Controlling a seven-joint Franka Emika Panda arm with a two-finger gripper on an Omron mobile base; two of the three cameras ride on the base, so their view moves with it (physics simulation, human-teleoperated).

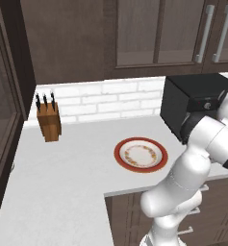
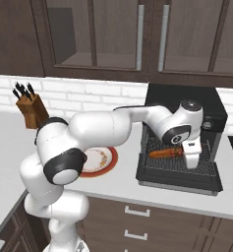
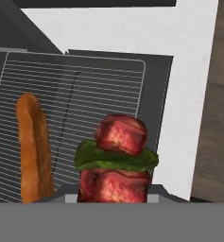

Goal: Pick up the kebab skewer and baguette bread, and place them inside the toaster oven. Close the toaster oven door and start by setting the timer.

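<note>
Kebab skewer [image 3: 117,163] hides the end effector's tips, seemingly gripped.

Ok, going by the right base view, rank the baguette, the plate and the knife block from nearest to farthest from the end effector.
1. Baguette: on the oven rack, just left of the end effector.
2. Plate: on the counter, farther left.
3. Knife block: far left, by the wall.

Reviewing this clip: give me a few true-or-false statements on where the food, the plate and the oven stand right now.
1. The baguette bread lies on the wire rack of the toaster oven. True.
2. The kebab skewer lies on the plate. False: it is held in the gripper over the rack.
3. The toaster oven door is shut. False: the front is open, rack exposed.
4. A knife block stands by the backsplash. True.
</note>
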